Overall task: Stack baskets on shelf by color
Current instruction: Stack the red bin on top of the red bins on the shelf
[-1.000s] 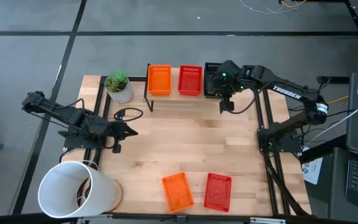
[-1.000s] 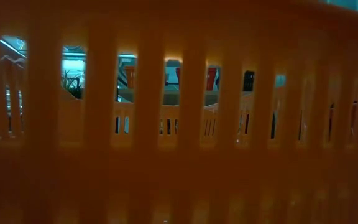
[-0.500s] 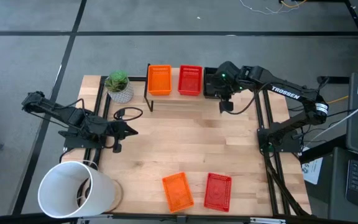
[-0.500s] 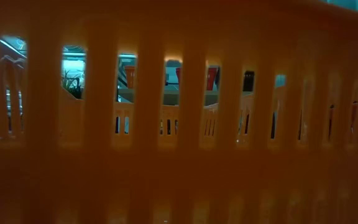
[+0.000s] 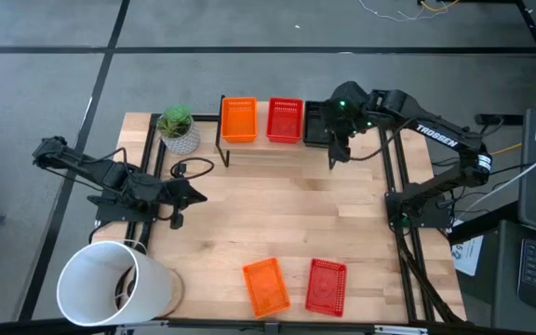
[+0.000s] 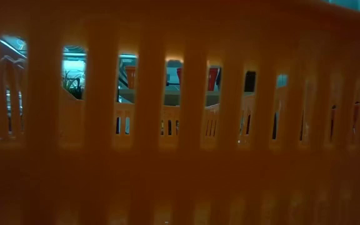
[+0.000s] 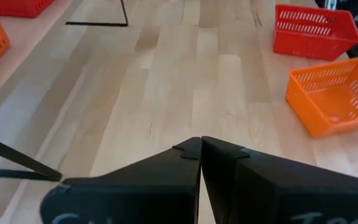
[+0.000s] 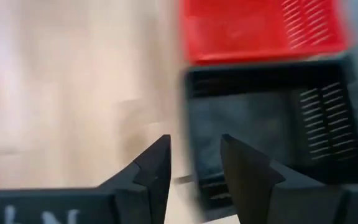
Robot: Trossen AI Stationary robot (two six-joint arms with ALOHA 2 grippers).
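On the shelf (image 5: pixel 259 146) at the table's far edge stand an orange basket stack (image 5: pixel 238 119), a red stack (image 5: pixel 285 120) and a black basket (image 5: pixel 316 123), side by side. My right gripper (image 5: pixel 335 149) hangs open just above the black basket's right end (image 8: pixel 272 118), its fingers clear of the near wall. An orange basket (image 5: pixel 265 286) and a red basket (image 5: pixel 326 286) lie on their bottoms near the front edge. My left gripper (image 5: pixel 198 195) waits shut at the table's left, above the wood.
A potted plant (image 5: pixel 177 128) stands left of the shelf, with a cable loop (image 5: pixel 194 170) in front of it. A large white bucket (image 5: pixel 114 284) fills the near left corner. An orange basket wall (image 6: pixel 180 156) blocks most of the low view. Bare wood (image 5: pixel 277 214) spans the middle.
My right gripper has drawn up a little from the black basket on the shelf, and its wrist has rolled slightly. The black basket stays where it was on the plank.
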